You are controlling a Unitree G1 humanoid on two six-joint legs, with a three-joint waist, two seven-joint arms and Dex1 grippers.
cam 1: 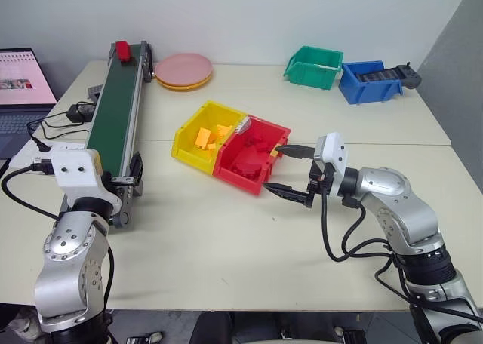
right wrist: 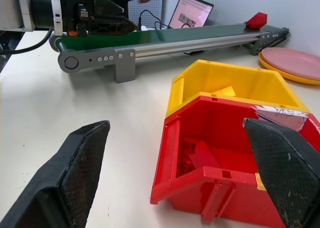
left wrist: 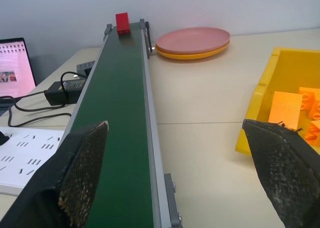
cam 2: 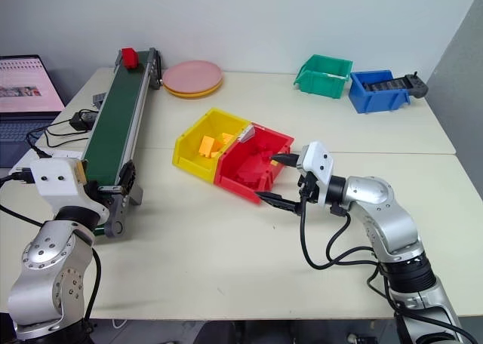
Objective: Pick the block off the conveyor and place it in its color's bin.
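The red block point(left wrist: 122, 23) sits at the far end of the conveyor point(left wrist: 117, 113), a long dark green belt between grey rails. My left gripper point(left wrist: 182, 173) hovers open over the belt's near end, pointing along it, far from the block and holding nothing. The red bin point(cam 1: 243, 175) lies mid-table, joined to a yellow twin, with red bricks inside. My right gripper point(cam 1: 290, 172) stands open and empty just in front of the red bin's sloped mouth, pointing left at it.
The yellow bin point(cam 1: 189, 142) holds several orange bricks. Stacked pink and yellow plates point(cam 1: 183, 71) lie beside the conveyor's far end. A green bin point(cam 1: 313, 66) and a blue bin point(cam 1: 368, 82) stand at the back right. A laptop point(cam 1: 23, 87) and cables point(cam 1: 53, 125) are on the left.
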